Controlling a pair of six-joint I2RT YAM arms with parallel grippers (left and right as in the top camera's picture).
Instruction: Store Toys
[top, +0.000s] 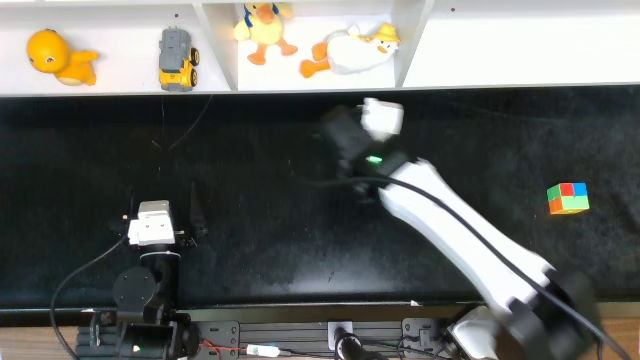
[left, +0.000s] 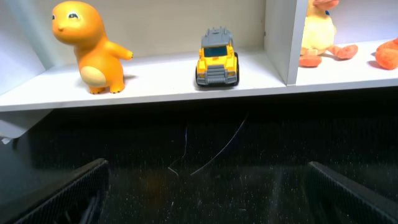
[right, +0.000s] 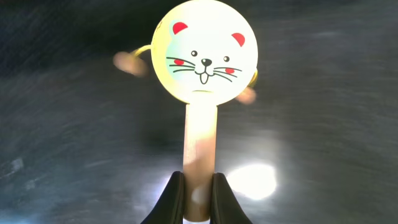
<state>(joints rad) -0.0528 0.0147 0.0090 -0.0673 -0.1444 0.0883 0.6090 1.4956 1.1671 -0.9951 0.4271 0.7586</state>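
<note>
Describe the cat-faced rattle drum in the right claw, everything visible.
The cat-faced rattle drum has a round, pale yellow head painted with red ears, dot eyes, nose, whiskers, smiling mouth and red cheek marks. A straight, light wooden-looking handle runs from the head to the right claw, whose two fingers are shut on its lower end. Two small tan beads on yellow cords stick out either side of the head, blurred. A black mat lies behind it; whether they touch cannot be told.

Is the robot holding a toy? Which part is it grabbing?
The right gripper holds the cat-face drum toy by the end of its handle. The left gripper is open, empty.
</note>
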